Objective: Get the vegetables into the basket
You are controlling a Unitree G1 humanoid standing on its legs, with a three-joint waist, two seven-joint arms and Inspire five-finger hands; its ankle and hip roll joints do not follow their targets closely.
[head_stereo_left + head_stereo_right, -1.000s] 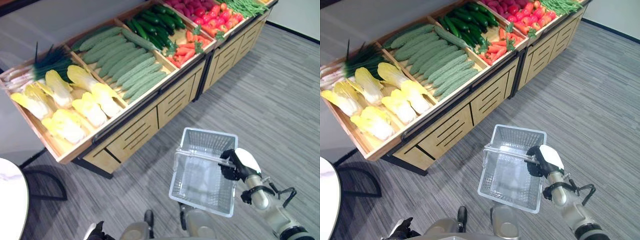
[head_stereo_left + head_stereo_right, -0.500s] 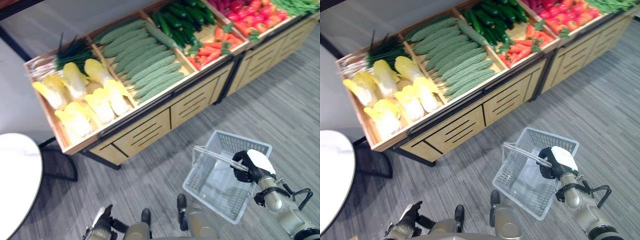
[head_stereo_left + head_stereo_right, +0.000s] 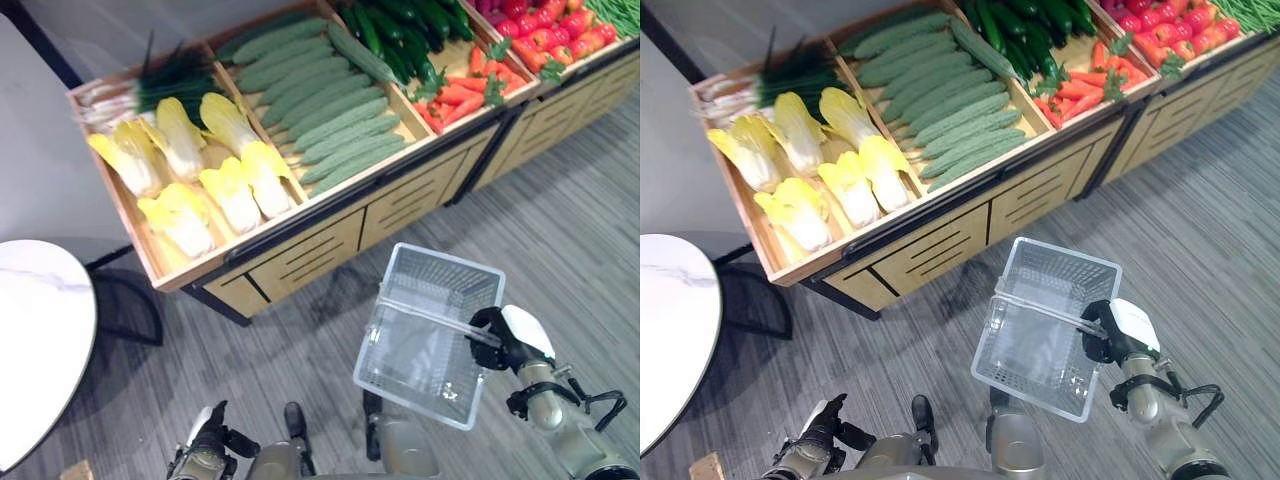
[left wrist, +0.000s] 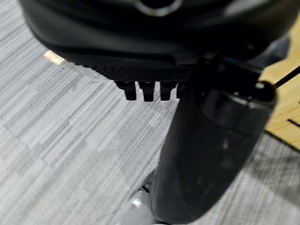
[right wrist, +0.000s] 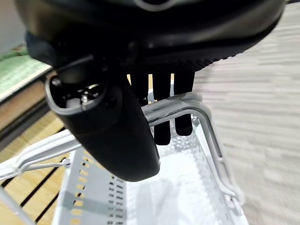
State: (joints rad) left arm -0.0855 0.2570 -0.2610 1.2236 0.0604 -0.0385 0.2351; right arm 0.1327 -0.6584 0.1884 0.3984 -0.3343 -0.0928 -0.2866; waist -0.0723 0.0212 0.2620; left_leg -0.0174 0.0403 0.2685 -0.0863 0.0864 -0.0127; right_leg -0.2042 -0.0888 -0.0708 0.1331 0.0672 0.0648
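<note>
Basket held in right hand before the produce stand

Fingers of the right hand (image 5: 154, 101) curl over the handle (image 5: 185, 105) of the white plastic basket (image 3: 432, 335), with the thumb closing under it, so the hand grips the handle. The right arm reaches forward from the lower right, forearm angled up toward the wooden stand (image 3: 330, 215), and the basket hangs from the hand on the floor side of the stand, near its drawer fronts but apart from them. The basket holds no vegetables; its mesh bottom is bare.

The left hand (image 3: 820, 432) hangs low at the lower left, well apart from the stand and from the basket. In its wrist view its fingers (image 4: 143, 91) show as short stubs under the palm, open and holding nothing above the grey floor.

All vegetables lie in the stand's slanted compartments. In the compartment farthest left of the basket lie six pale yellow cabbages (image 3: 240, 175), with a bunch of green scallions (image 3: 165, 75) at its back edge. The next compartment holds long light-green cucumbers (image 3: 335, 125), about a dozen; the exact count cannot be told. Beyond it lie dark green cucumbers (image 3: 400, 25), then carrots (image 3: 462, 92), then red peppers (image 3: 548, 28); these are too crowded to count.

A round white table (image 3: 35, 345) stands left of the stand, well apart from the basket.
</note>
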